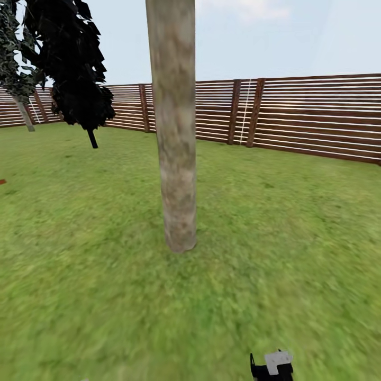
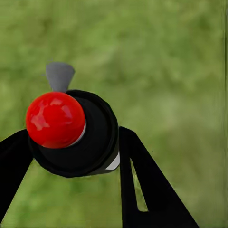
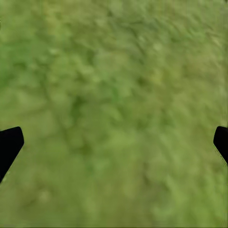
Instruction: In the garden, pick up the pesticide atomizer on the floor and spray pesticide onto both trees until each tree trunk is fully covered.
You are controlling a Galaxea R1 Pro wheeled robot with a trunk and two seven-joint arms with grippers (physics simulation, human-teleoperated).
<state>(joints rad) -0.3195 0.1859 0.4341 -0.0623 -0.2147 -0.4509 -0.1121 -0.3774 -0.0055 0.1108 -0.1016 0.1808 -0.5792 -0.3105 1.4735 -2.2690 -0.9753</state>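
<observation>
The pesticide atomizer [image 2: 90, 137] sits end-on in the left wrist view: a dark cylinder with a red dot [image 2: 55, 119] on its cap and a grey nozzle above it. My left gripper [image 2: 71, 147] is shut on it, one black finger on each side, over grass. A tree trunk [image 1: 174, 132], mottled tan-grey and pole-straight, rises from the lawn just ahead of me in the head view. A second pale tree trunk [image 1: 25, 115] stands far off at the back left. My right gripper [image 3: 114, 142] hangs open over grass, holding nothing. The floor is grass.
A brown slatted fence [image 1: 296, 116] bounds the lawn at the back. A near-black cone-shaped tree [image 1: 79, 79] stands at the back left. Open grass [image 1: 296, 238] lies all round the near trunk. A black and white part of my arm [image 1: 272, 365] shows at the bottom edge.
</observation>
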